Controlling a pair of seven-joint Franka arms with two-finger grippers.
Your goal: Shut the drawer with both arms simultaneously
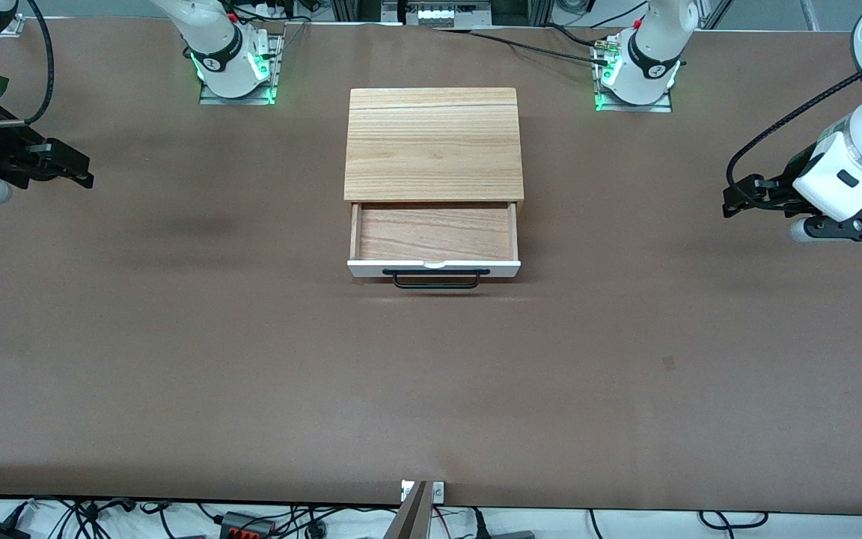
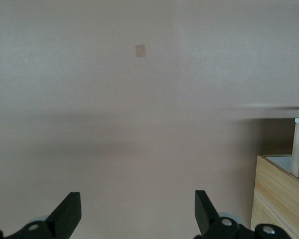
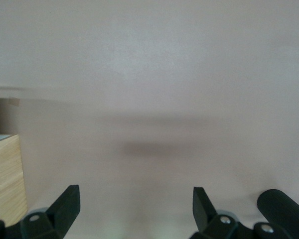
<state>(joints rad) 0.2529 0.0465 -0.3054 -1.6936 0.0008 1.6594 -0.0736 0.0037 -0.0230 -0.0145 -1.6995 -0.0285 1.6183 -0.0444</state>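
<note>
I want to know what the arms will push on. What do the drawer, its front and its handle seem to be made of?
The drawer: light wood, visible grain, matte. Its front panel: smooth white, probably painted or laminated. The handle: thin black bar, likely metal, though it could be plastic.

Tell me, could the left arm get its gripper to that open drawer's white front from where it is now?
Probably yes. The left gripper hangs open over bare table toward its own end, and nothing lies between it and the drawer, which stands pulled out of its cabinet with its front panel and handle exposed.
</note>
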